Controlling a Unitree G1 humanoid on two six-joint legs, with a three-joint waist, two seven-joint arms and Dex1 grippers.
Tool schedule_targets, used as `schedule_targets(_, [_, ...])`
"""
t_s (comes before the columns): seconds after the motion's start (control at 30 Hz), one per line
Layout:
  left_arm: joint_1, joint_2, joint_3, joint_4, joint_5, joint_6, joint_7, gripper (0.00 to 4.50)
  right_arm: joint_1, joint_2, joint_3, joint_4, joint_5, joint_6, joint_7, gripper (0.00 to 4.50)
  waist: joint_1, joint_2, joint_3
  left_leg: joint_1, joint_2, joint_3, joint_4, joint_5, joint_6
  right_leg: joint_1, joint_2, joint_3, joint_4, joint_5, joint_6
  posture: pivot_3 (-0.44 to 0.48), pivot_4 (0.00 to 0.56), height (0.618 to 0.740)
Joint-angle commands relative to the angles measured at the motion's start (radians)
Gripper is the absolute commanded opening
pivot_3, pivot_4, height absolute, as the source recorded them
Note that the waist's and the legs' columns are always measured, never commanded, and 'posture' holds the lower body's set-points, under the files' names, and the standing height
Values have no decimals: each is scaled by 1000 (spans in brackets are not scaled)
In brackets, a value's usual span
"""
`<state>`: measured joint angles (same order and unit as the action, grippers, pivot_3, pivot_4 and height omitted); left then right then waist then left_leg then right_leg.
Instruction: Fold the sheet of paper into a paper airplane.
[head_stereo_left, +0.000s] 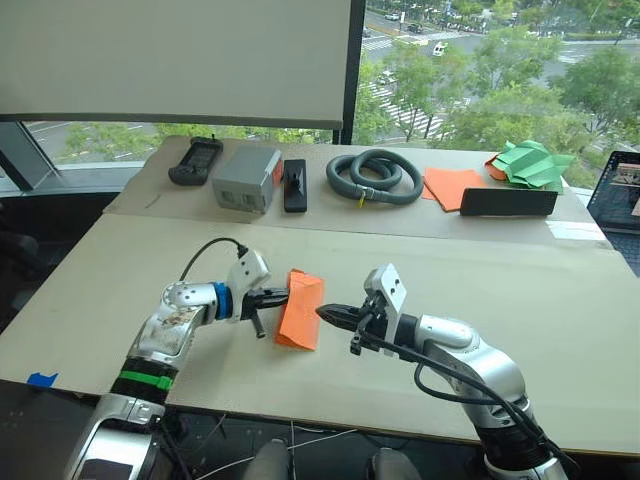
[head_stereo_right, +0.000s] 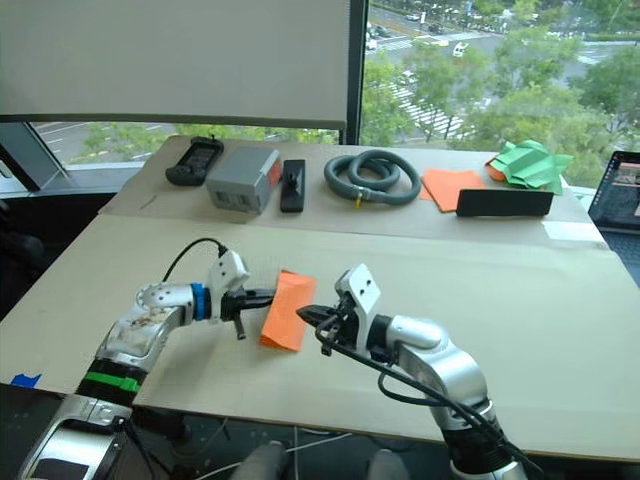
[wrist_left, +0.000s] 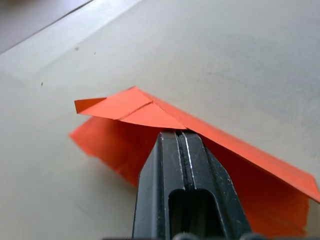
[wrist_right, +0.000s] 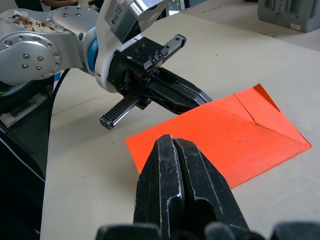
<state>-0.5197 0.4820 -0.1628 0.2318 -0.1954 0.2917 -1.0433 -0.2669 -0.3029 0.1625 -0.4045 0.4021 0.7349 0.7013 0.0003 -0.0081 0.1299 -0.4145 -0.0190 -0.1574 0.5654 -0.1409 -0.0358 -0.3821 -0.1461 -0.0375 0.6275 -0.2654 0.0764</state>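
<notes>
Left tool (head_stereo_left: 285, 296) pinches folded sheet of paper (head_stereo_left: 301, 309); right tool (head_stereo_left: 325, 312) closed beside.

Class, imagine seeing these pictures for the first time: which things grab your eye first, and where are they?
The bright orange sheet of paper, partly folded, stands out near the front of the table, pinched at its edge by the left gripper. The right gripper is shut, its tip at the paper's opposite side. Green paper shapes sit at the far right.

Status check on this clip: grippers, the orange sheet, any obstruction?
Left gripper shut on the sheet of paper, partly folded, at its edge. Right gripper shut, empty, at the sheet's opposite edge. Nothing in the way on the table nearby.
</notes>
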Motion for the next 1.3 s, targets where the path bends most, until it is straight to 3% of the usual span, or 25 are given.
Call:
schedule_targets(0.03, [-30,-57,-44,16,12,-31,-2,0,-71,6,-38,-52,45,13,-25,23,-3,0,0,0,0,0,0,0,0,0,0,0,0,0,0,0,150,702])
schedule_targets(0.3, [-43,-113,-71,6,20,-27,5,0,-205,-23,52,38,-41,31,-62,23,-17,0,0,1,0,0,0,3,5,5,1,0,1,1,2,0,150,702])
schedule_targets(0.53, [0,-82,-58,-48,17,0,8,0,-178,-130,159,166,-197,11,-91,23,-12,0,1,2,0,0,0,3,5,10,0,-1,-3,1,1,0,150,702])
schedule_targets(0.87, [97,37,-30,25,64,-32,24,0,-133,-127,135,225,-228,27,-126,23,-16,1,1,4,0,0,0,3,5,10,0,-1,-1,0,0,0,150,702])
schedule_targets(1.07, [100,38,-58,115,115,-98,51,0,-89,-116,162,252,-248,9,-130,23,-13,1,-1,8,0,0,0,-2,-3,12,-1,-1,-3,-3,-5,0,150,702])
schedule_targets(1.3, [102,18,-66,89,109,-96,47,0,-86,-97,139,279,-264,-54,-150,23,-13,3,-3,10,0,0,1,-2,-3,13,-1,-1,-2,-3,-5,0,150,702])
